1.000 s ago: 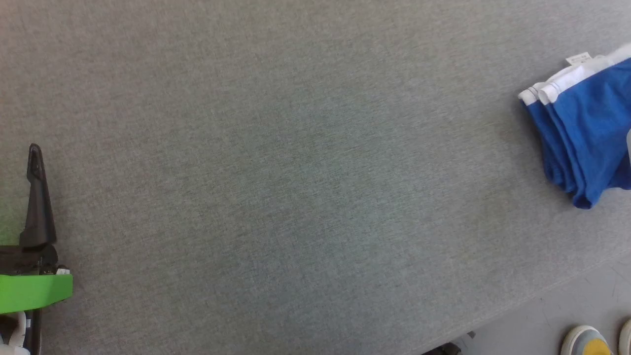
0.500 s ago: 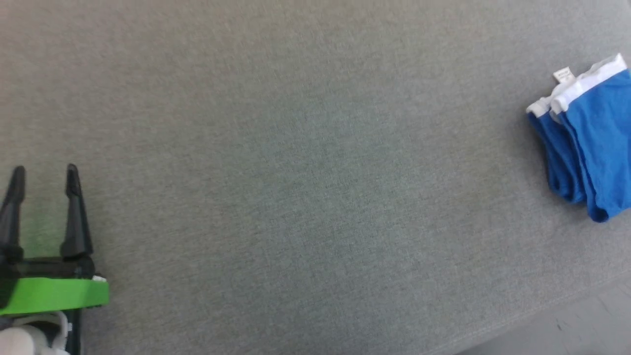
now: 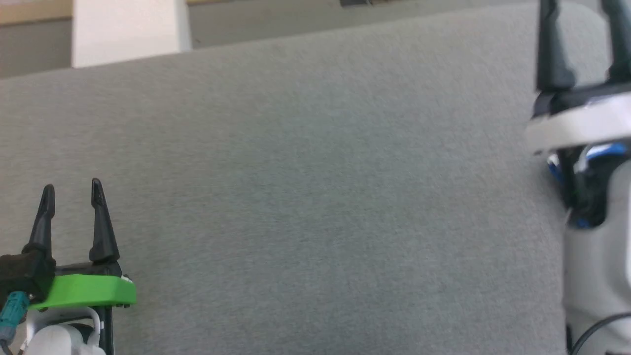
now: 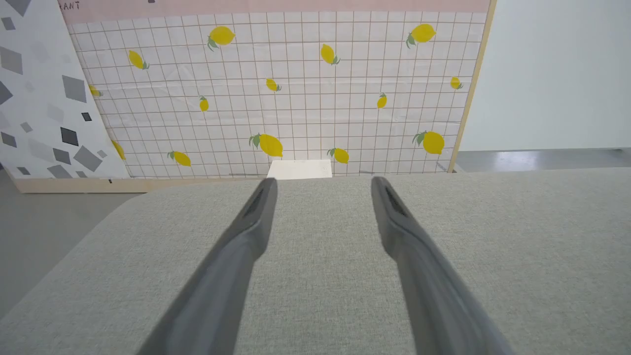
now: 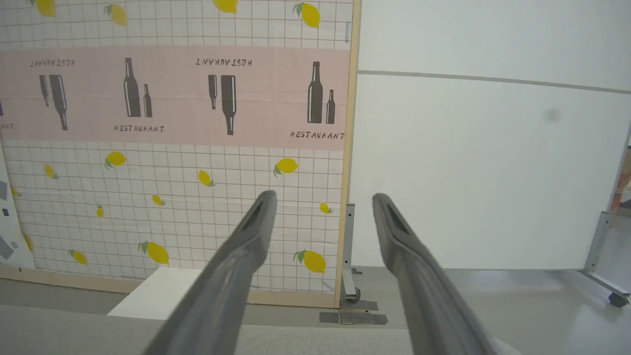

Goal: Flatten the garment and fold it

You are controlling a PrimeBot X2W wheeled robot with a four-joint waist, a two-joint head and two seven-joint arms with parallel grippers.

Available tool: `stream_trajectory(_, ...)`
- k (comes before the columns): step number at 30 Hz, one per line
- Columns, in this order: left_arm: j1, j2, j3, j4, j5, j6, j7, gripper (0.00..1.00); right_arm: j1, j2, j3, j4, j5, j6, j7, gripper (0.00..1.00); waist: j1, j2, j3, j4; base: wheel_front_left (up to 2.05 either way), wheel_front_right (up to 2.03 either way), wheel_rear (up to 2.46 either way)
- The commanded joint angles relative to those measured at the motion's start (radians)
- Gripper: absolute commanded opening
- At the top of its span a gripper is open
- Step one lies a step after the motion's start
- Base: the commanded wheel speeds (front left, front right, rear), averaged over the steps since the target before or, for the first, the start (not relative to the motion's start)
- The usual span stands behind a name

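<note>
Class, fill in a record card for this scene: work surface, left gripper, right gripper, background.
work surface: grey fabric table
left gripper: open, holding nothing, over the table
right gripper: open, holding nothing, pointing past the table's far edge
background: lemon-print panel, white board beside it

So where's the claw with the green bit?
Lower left of the head view: the left gripper, open over the grey table, across from the right gripper.

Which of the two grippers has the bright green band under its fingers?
The left gripper, at the head view's lower left: a green band sits below its fingers. The right gripper, at the upper right, wears a white band instead.
</note>
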Motion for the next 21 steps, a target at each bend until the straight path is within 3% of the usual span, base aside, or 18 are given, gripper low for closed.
stream_trajectory(1,-0.020,-0.007,0.001,0.013,0.016,0.011,-0.004,1.00,0.046,0.010,0.001,0.001,0.002,-0.002,-0.046,1.00,0.0000,0.0000,-0.102,0.099,0.00,0.00,0.00)
stream_trajectory(10,-0.031,-0.058,-0.025,0.067,0.024,0.033,-0.005,1.00,0.227,0.021,0.065,0.148,0.082,-0.002,-0.232,1.00,0.0000,0.0000,-0.172,0.149,0.00,0.00,0.00)
stream_trajectory(21,-0.023,-0.100,-0.084,0.143,0.048,0.017,-0.005,1.00,0.371,0.021,0.059,0.239,0.067,-0.002,-0.269,1.00,0.0000,0.0000,-0.210,0.168,0.00,0.00,0.00)
